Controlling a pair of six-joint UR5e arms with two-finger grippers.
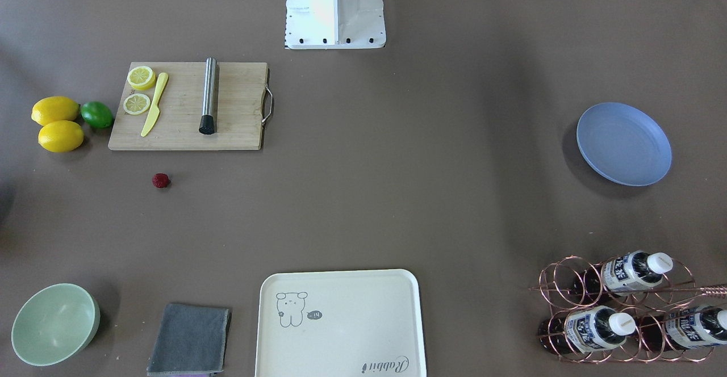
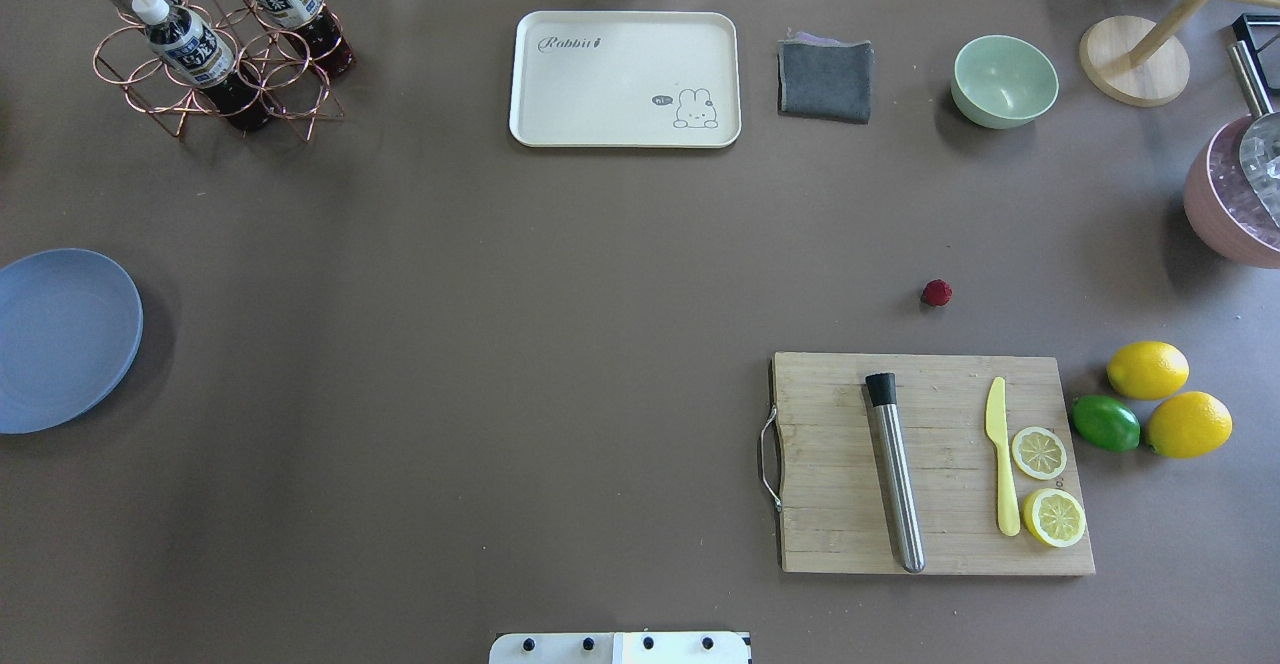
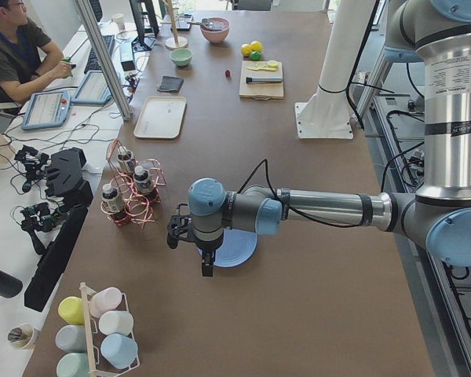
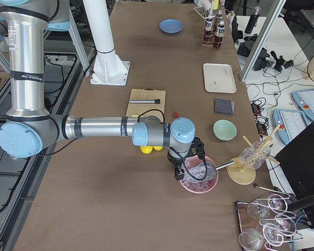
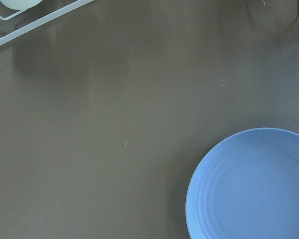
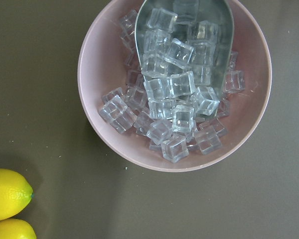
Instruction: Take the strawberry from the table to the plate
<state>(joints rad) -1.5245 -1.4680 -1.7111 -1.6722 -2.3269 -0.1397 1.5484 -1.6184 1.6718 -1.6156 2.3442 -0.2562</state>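
The small dark red strawberry (image 1: 161, 180) (image 2: 936, 292) lies alone on the brown table (image 2: 500, 344), just beyond the cutting board's far edge. The blue plate (image 1: 623, 143) (image 2: 60, 339) (image 5: 254, 189) sits empty at the table's left end. My left gripper (image 3: 208, 267) hangs over the table beside the plate, seen only in the exterior left view, so I cannot tell its state. My right gripper (image 4: 179, 175) hovers over a pink bowl of ice cubes (image 6: 174, 84) at the right end, away from the strawberry (image 4: 175, 114); I cannot tell its state either.
A wooden cutting board (image 2: 930, 464) carries a steel muddler, a yellow knife and lemon slices. Two lemons (image 2: 1165, 399) and a lime (image 2: 1105, 422) lie beside it. Along the far edge stand a cream tray (image 2: 625, 79), grey cloth (image 2: 825, 79), green bowl (image 2: 1004, 80) and bottle rack (image 2: 215, 39).
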